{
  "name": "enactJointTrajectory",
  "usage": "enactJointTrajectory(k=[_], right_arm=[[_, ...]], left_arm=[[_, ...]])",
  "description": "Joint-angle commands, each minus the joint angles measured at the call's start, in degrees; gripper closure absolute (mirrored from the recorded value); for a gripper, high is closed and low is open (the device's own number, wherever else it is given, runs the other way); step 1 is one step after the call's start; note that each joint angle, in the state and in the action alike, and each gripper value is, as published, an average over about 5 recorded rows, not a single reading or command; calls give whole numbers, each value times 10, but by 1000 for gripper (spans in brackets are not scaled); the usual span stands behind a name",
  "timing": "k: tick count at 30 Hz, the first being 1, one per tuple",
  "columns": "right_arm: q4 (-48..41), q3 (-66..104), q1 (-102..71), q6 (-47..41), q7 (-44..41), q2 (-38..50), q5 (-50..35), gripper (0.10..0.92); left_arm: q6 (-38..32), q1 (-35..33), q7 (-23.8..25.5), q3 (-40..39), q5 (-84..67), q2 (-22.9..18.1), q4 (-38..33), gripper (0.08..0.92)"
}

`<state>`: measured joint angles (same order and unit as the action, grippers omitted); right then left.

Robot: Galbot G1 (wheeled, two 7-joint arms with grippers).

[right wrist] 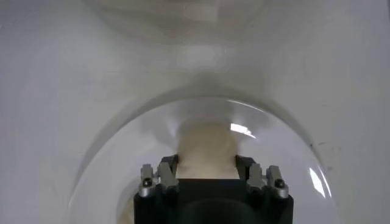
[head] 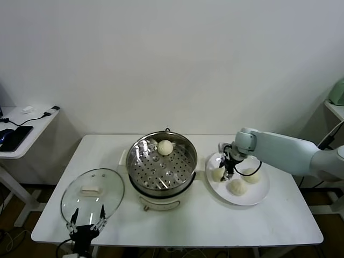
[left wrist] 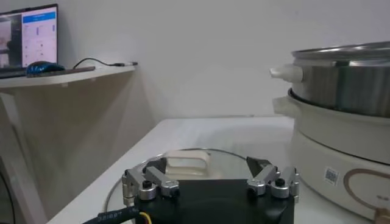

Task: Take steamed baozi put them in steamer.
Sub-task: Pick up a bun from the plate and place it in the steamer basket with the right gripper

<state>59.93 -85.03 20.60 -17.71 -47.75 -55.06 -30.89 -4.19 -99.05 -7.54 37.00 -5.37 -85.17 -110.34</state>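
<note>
The steamer [head: 141, 153] stands mid-table, with one steamed baozi [head: 165, 147] on its perforated tray at the far side. Three more baozi lie on the white plate [head: 258, 198] to its right. My right gripper [head: 226, 171] reaches down at the plate's left side, its fingers pressed against both sides of the leftmost baozi [head: 217, 174]. In the right wrist view that baozi [right wrist: 206, 146] fills the gap of the right gripper [right wrist: 206, 163], resting on the plate [right wrist: 122, 158]. My left gripper [head: 86, 219] waits open at the table's front left corner, holding nothing.
A clear glass lid [head: 102, 185] with a whitish handle [head: 90, 190] lies flat left of the steamer, just beyond the left gripper [left wrist: 207, 167]. The steamer's steel wall [left wrist: 341, 79] shows close by in the left wrist view. A side desk [head: 21, 137] stands further left.
</note>
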Motion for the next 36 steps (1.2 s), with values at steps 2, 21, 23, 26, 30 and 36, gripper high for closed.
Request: enactJointTrajectory(k=[2,21,23,26,30,36], right_arm=[[53,-69,120,5,-26,16,-35,420],[264,-162,480,-73,-15,-117,-359,423],[263,-138,463,-92,9,-159,-389,423],[247,-110,425,-116,46,-210,-416,423],[194,-89,357,-135,69,-266,-413,422],[124,-85,273,-143,75,-309,-375,422]], left_arm=[[2,-3,-1,-1,1,-1,-9,177],[21,1,1,-11,0,6,-38,177],[22,3,1,-13,-1,6,-38,177],[22,7,1,-15,-1,7,-35,177],[23,12,1,-18,-1,8,-31,177],[23,13,2,-18,-1,14,-29,177]])
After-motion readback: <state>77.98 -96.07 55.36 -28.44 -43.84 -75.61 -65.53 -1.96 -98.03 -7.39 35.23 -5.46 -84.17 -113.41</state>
